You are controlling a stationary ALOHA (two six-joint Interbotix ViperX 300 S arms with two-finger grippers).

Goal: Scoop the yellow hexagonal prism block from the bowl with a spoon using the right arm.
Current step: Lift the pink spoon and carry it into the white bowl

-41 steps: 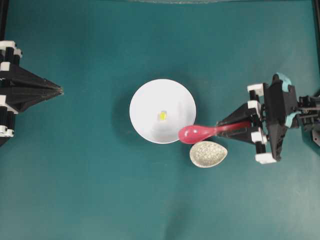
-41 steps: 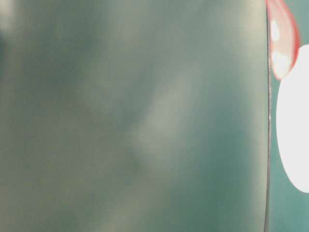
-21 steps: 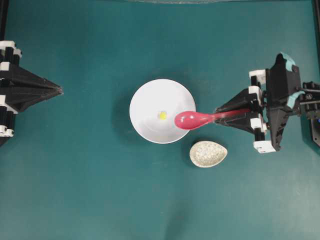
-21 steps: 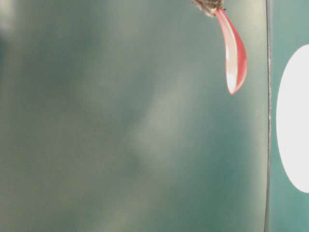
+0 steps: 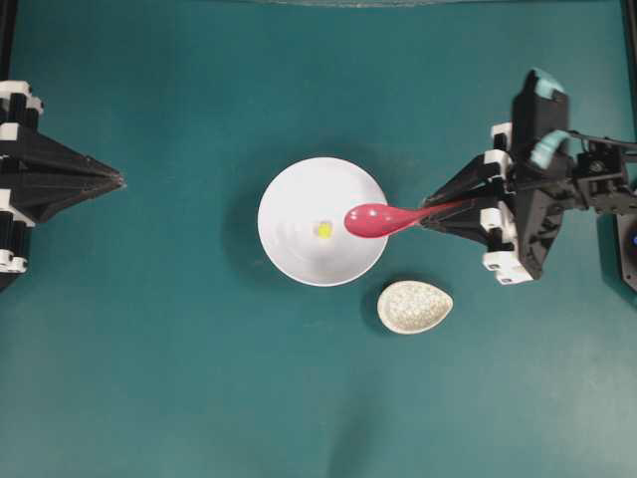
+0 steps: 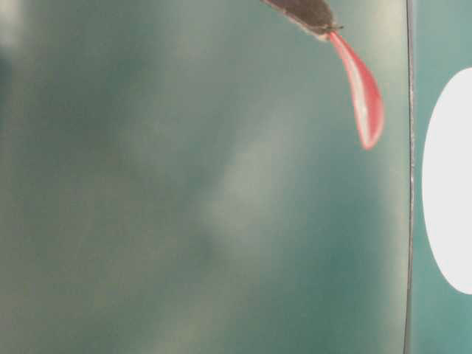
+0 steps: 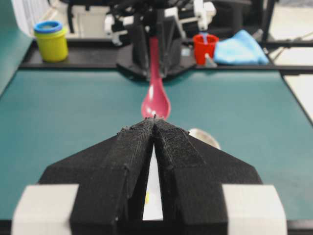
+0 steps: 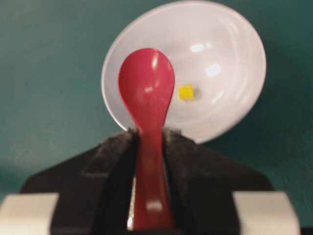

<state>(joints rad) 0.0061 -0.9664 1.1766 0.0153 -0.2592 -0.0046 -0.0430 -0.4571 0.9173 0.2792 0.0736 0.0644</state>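
Note:
The white bowl [image 5: 320, 221] sits at the table's middle with the tiny yellow hexagonal prism block [image 5: 324, 230] lying near its centre. My right gripper [image 5: 428, 207] is shut on the handle of the pink-red spoon [image 5: 378, 219], whose scoop hangs over the bowl's right rim, just right of the block. In the right wrist view the spoon [image 8: 146, 93] points forward over the bowl [image 8: 220, 73], with the block [image 8: 186, 92] a little to its right. My left gripper [image 5: 117, 181] rests shut at the far left, away from the bowl. Its fingertips [image 7: 154, 121] meet.
A speckled beige oval rest [image 5: 414, 306] lies just below and right of the bowl. In the left wrist view a yellow tub [image 7: 50, 40], a red cup [image 7: 205, 46] and a blue cloth [image 7: 241, 48] stand beyond the table's far edge.
The right arm has swung the spoon up from beside the speckled rest to over the bowl's right rim, closer to the block. The left arm has not moved.

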